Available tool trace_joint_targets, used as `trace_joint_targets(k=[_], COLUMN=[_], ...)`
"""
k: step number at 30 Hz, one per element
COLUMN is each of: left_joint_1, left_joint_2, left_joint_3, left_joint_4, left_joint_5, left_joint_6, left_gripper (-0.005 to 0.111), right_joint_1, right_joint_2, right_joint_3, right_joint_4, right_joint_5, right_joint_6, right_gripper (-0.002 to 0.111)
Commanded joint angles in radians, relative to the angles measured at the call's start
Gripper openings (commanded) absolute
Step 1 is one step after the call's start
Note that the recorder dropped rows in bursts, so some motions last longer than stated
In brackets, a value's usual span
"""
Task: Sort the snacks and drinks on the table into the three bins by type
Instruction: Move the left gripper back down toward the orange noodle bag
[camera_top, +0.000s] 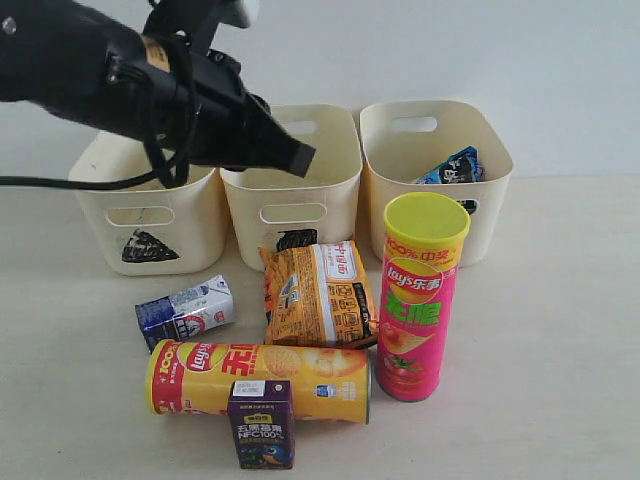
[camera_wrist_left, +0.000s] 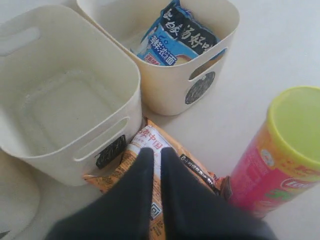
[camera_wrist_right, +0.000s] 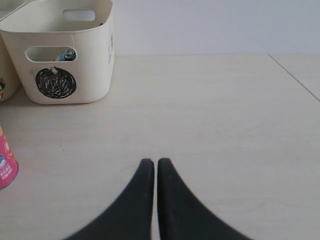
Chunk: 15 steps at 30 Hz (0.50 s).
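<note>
My left gripper (camera_top: 300, 158) hangs shut and empty over the front rim of the middle square bin (camera_top: 250, 215). In the left wrist view its tips (camera_wrist_left: 156, 150) are above the orange bag (camera_wrist_left: 147, 137), apart from it. That orange bag (camera_top: 318, 292) lies on the table (camera_top: 560, 330) before the square bin. The blue bag (camera_top: 455, 167) lies in the circle bin (camera_top: 500, 200). The pink tube (camera_top: 422, 295) stands upright and the yellow tube (camera_top: 260, 380) lies flat. In front is the purple juice box (camera_top: 261, 425), and the milk box (camera_top: 185, 312) lies behind the yellow tube. My right gripper (camera_wrist_right: 151, 161) is shut over bare table.
The triangle bin (camera_top: 100, 220) stands at the left. No items show inside the square bin (camera_wrist_left: 60, 167). The circle bin (camera_wrist_right: 62, 55) is far from the right gripper. A black cable trails from the left arm across the triangle bin.
</note>
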Motion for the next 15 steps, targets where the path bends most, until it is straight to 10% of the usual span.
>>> trace_joint_targets(k=[1,15], left_joint_1=[0.034,0.149], left_joint_2=[-0.032,-0.032], left_joint_3=[0.111,0.327], left_joint_4=[-0.061,-0.156], left_joint_5=[-0.108,-0.256], left_joint_6=[0.003,0.004], left_gripper=[0.004,0.004], right_joint_1=[0.001,0.001], right_joint_2=[-0.005,-0.005], right_joint_3=[0.005,0.005], right_joint_4=[-0.007,-0.007], right_joint_5=[-0.008,-0.008], right_joint_6=[-0.003,-0.003], right_gripper=[0.0,0.0])
